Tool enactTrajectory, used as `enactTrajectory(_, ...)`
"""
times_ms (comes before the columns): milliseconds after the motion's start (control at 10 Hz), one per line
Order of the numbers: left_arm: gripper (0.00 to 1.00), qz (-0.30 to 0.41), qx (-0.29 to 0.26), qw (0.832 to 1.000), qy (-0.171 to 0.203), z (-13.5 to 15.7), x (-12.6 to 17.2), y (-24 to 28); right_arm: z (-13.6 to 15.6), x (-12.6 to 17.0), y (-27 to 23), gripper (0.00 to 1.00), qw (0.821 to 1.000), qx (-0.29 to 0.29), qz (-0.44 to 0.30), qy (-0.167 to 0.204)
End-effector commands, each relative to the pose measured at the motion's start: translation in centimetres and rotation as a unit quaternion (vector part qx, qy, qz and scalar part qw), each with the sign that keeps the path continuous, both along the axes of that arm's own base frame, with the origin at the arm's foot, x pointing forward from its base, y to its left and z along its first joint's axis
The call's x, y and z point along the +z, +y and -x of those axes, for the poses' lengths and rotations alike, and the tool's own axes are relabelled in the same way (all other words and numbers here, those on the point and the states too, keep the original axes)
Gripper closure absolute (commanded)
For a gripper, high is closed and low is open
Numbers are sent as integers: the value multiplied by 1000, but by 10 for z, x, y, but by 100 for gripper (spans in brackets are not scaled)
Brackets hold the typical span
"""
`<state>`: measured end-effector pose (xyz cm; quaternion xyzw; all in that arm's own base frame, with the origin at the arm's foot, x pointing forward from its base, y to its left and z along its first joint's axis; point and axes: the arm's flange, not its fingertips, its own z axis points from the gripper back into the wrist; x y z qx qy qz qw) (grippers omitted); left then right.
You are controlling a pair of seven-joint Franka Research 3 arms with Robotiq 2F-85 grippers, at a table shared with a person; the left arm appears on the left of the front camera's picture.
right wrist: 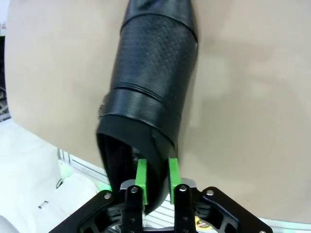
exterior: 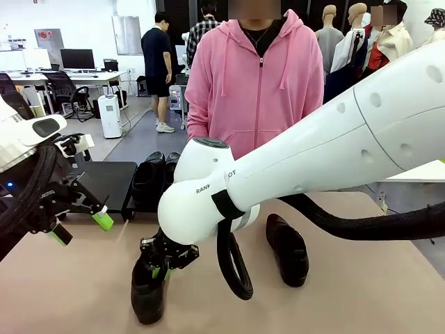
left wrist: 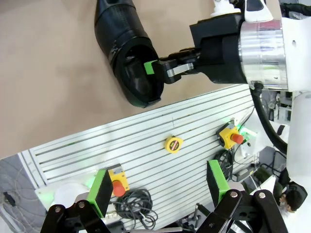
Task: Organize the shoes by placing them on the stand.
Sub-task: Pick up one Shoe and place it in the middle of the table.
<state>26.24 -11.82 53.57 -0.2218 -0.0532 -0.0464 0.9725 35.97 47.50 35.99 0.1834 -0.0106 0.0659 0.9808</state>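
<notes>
The right end effector [right wrist: 156, 170] straddles the heel rim of the pebble-grained black shoe [right wrist: 150, 73]; I cannot tell whether it is clamped. The left end effector [left wrist: 158, 170] is spread wide, released.

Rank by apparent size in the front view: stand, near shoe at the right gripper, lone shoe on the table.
1. stand
2. Alike: near shoe at the right gripper, partly hidden, and lone shoe.

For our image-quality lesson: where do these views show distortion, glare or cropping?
Front view: the right arm looms near the lens; left wrist view: rolled, so the slatted panel runs aslant; right wrist view: soft sheen on the shoe, its toe cropped.
</notes>
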Motion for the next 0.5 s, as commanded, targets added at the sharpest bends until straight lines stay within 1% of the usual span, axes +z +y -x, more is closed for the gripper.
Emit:
enactTrajectory(0, 0, 7, -5, 1000, -7, -2, -1, 0, 7, 19, -22, 0, 1000, -6, -17, -15)
enactTrajectory(100, 0, 7, -5, 1000, -7, -2, -1, 0, 12, 35, -43, 0, 999, -12, -29, -27)
enactTrajectory(200, 0, 7, -5, 1000, -7, -2, -1, 0, 20, 60, -77, 0, 998, -19, -36, -49)
enactTrajectory(300, 0, 7, -5, 1000, -7, -2, -1, 0, 26, 80, -116, 0, 999, 1, 18, -48)
enactTrajectory(400, 0, 7, -5, 1000, -7, -2, -1, 0, 33, 98, -168, 0, 998, 31, 39, -48)
